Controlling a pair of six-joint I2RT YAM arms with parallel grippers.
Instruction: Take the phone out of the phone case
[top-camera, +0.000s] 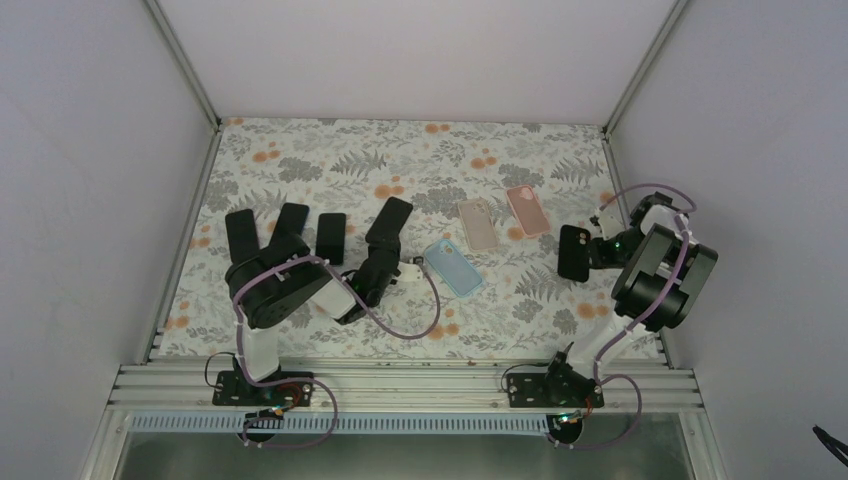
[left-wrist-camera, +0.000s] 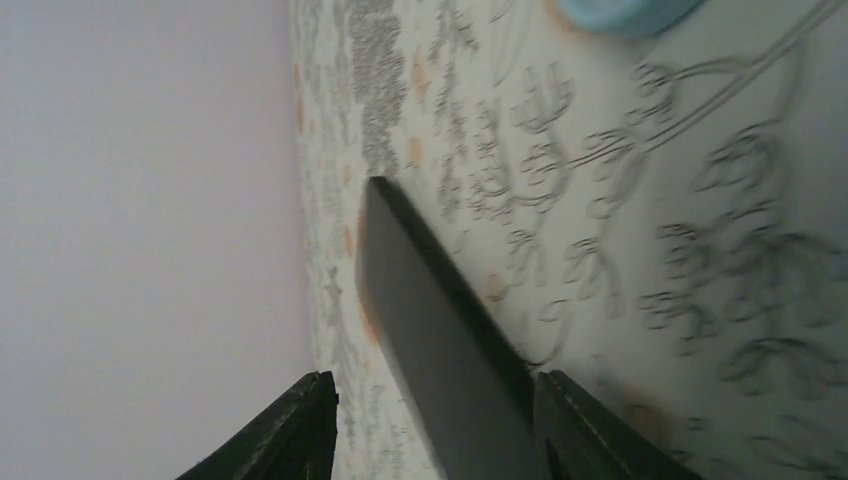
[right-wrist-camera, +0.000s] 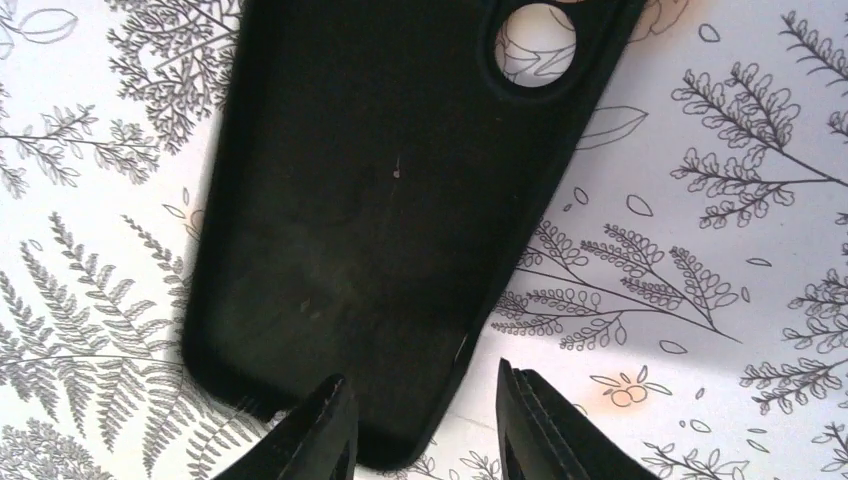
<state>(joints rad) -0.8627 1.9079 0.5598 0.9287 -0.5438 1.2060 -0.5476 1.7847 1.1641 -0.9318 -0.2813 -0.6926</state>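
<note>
White walls close in a desk covered by a leaf-and-flower cloth (top-camera: 300, 160). The phone (top-camera: 390, 220) is already out. It rests on the middle of the desk at the left gripper (top-camera: 383, 256), while the empty black case (top-camera: 573, 252) lies flat near the right edge. So the step in hand looks like the finish: the phone has been set down. The overhead view gives this layout, along with a blue case (top-camera: 455, 267), a beige one (top-camera: 478, 224) and a pink one (top-camera: 527, 210) in the middle and toward the right of the desk. It hides both grips. The left wrist view shows the phone against one finger with a gap before the other, so it has been let go. The right wrist view shows the cloth through the case's camera hole, which confirms nothing is inside. It also shows the right gripper (right-wrist-camera: 420, 372) released, its fingers spread over the near end of the case.
</note>
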